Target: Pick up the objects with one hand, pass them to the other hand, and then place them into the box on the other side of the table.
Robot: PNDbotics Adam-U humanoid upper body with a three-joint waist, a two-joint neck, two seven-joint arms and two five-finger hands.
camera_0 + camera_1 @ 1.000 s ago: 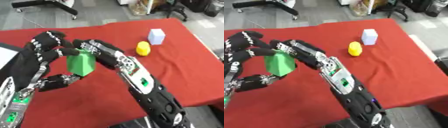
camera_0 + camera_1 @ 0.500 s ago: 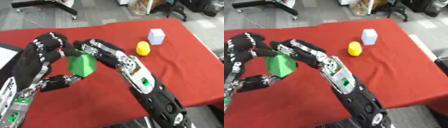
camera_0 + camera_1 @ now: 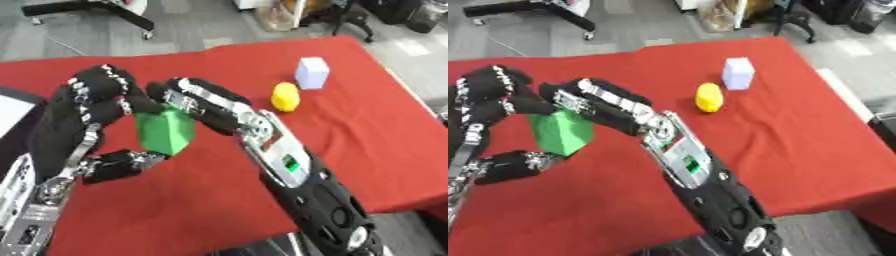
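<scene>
Gripping a green block (image 3: 164, 131) from both sides, the two hands meet above the red table (image 3: 367, 120) in the left half of the frame. The left hand (image 3: 87, 107) comes up from the lower left corner, its fingers curled over the block's top left edge and its thumb hooked under the block's lower corner, so it is clasping the block. The right hand (image 3: 197, 100) reaches across from the lower right, its arm running diagonally up through the middle of the frame, and its fingers press against the block's upper right side and wrap toward its top; it too is grasping the block. The block is held in the air between the two hands, tilted, with one corner pointing down. Toward the upper right of the frame a yellow rounded object (image 3: 285, 96) rests on the table, and just beyond it, close by but apart, stands a pale lavender cube (image 3: 311, 73). At the left edge of the frame a white, dark-rimmed box (image 3: 12, 112) shows only in part.
</scene>
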